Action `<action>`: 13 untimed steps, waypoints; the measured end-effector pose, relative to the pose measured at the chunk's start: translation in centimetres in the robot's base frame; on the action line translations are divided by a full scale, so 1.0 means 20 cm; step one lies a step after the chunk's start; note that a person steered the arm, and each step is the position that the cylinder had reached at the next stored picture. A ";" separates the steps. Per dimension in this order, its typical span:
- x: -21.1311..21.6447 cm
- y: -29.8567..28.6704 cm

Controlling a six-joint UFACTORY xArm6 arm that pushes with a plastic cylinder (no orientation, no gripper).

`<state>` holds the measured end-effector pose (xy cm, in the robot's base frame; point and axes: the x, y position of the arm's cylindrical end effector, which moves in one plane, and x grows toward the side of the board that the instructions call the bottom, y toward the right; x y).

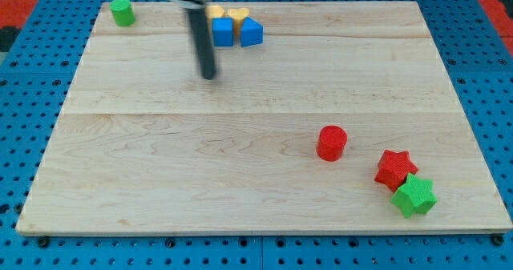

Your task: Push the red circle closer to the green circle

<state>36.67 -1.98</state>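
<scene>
The red circle (331,143) stands on the wooden board at the view's lower right. The green circle (122,11) stands at the board's top left corner. My tip (210,75) rests on the board in the upper middle, far up and left of the red circle and down and right of the green circle. It touches no block. The rod rises from it toward the view's top.
Two blue blocks (223,31) (251,32) and two yellow blocks (237,15) cluster at the top, just right of the rod. A red star (395,168) and a green star (414,195) touch at the lower right. The wooden board (160,182) lies on a blue pegboard.
</scene>
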 end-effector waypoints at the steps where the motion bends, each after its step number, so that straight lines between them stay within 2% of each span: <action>1: -0.01 0.68; 2: 0.49 0.97; 3: 0.67 0.68; 4: 0.60 0.30; 5: 0.57 0.11; 6: 0.67 0.42; 7: 0.95 0.23; 8: 0.74 -0.03; 9: 0.51 -0.05; 10: 0.50 0.18; 11: 0.35 0.08; 12: 0.12 -0.30; 13: 0.00 -0.53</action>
<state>36.60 -12.64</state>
